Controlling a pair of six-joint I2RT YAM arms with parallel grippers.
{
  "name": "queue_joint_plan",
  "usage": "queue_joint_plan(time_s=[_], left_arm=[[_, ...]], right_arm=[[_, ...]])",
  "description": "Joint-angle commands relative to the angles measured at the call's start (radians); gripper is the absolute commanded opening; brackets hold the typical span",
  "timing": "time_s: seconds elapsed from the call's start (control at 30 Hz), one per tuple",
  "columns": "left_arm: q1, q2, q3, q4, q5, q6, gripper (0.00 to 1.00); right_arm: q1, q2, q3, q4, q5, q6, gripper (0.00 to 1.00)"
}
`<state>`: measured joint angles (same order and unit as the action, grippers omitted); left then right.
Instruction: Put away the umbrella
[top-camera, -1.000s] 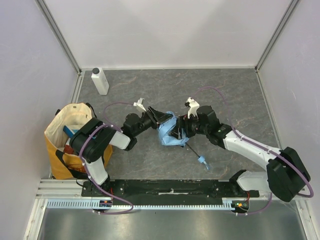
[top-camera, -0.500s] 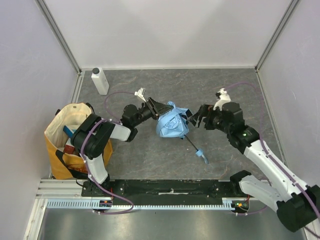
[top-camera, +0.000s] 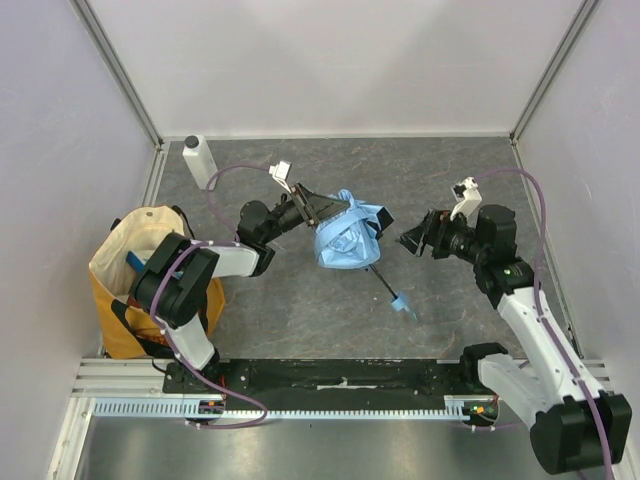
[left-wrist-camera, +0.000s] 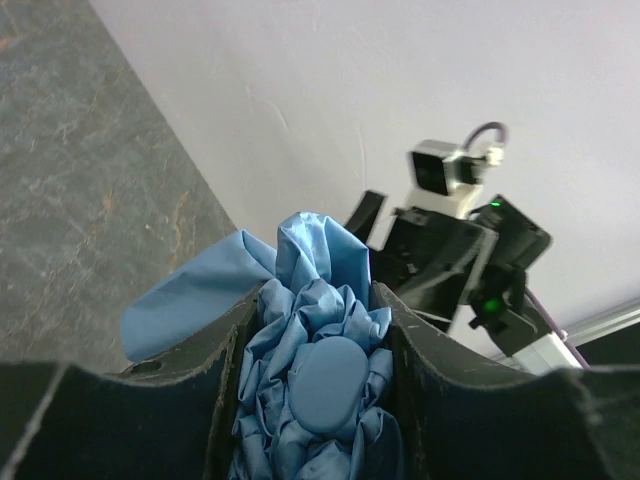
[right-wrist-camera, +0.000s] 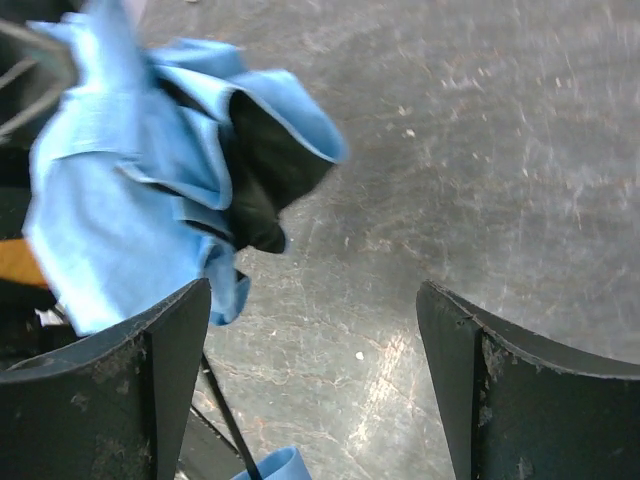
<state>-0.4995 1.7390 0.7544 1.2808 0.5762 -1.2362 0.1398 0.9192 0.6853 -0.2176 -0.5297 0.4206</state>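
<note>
**Umbrella gripped mid-table; transfer to bag outstanding**

The table (top-camera: 300, 310) is a grey, mottled, stone-look slab, matt and lightly scuffed. At its left edge stands an open tote bag (top-camera: 118, 262), soft canvas, yellow outside and cream within, its mouth facing up.

The umbrella (top-camera: 345, 240) hangs over mid-table, well apart from the bag. Its canopy is thin sky-blue fabric, collapsed into a loose, crumpled bundle. A thin black shaft (top-camera: 383, 283) runs out toward the near edge. The bundle hangs clear of the table.

The left end effector (left-wrist-camera: 320, 370) is clamped on the bunched fabric, one finger on each side. The right end effector (right-wrist-camera: 315, 370) stands apart from the canopy, spread wide, with nothing between its fingers.

A white plastic bottle (top-camera: 198, 162) stands at the far left corner, uninvolved.

Assessment: the stowing step is in hand but incomplete. The next move likely requires the left arm to carry the bundle to the bag mouth. The limp fabric and trailing shaft may snag on the rim.
</note>
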Motion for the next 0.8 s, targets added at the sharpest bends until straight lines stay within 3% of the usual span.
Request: queue_joint_plan(time_s=[0.0, 0.1, 0.13, 0.2, 0.23, 0.3, 0.47, 0.57, 0.67, 0.73, 0.77], left_arm=[[0.001, -0.021, -0.041, 0.384, 0.024, -0.009, 0.02], [0.003, -0.019, -0.078, 0.384, 0.007, 0.006, 0.02], [0.001, -0.024, -0.085, 0.384, 0.001, 0.018, 0.02], [0.003, -0.032, -0.099, 0.382, -0.025, 0.033, 0.02], [0.001, -0.033, -0.102, 0.376, -0.05, 0.041, 0.02], [0.001, -0.032, -0.113, 0.355, -0.119, 0.032, 0.02], [0.004, -0.012, -0.095, 0.385, -0.251, -0.083, 0.02], [0.003, -0.03, -0.035, 0.384, -0.214, -0.085, 0.02], [0.007, -0.074, -0.007, 0.384, -0.187, -0.08, 0.02], [0.015, -0.104, 0.0, 0.377, -0.176, -0.083, 0.02], [0.019, -0.116, 0.0, 0.376, -0.173, -0.086, 0.02]], right_arm=[[0.085, -0.083, 0.037, 0.055, -0.046, -0.186, 0.88], [0.236, -0.051, 0.126, 0.006, 0.098, -0.169, 0.85], [0.259, -0.027, 0.152, -0.005, 0.123, -0.096, 0.81], [0.299, 0.024, 0.183, 0.009, 0.1, 0.101, 0.61], [0.372, 0.021, 0.163, 0.099, 0.112, 0.207, 0.59], [0.504, -0.019, 0.094, 0.242, 0.247, 0.338, 0.6], [0.678, -0.091, 0.059, 0.181, 0.523, 0.306, 0.6], [0.682, -0.215, -0.048, 0.166, 0.782, 0.479, 0.61], [0.624, -0.253, -0.035, -0.006, 0.959, 0.504, 0.72], [0.517, -0.229, 0.008, -0.078, 0.959, 0.443, 0.72], [0.429, -0.208, 0.02, -0.095, 0.888, 0.41, 0.75]])
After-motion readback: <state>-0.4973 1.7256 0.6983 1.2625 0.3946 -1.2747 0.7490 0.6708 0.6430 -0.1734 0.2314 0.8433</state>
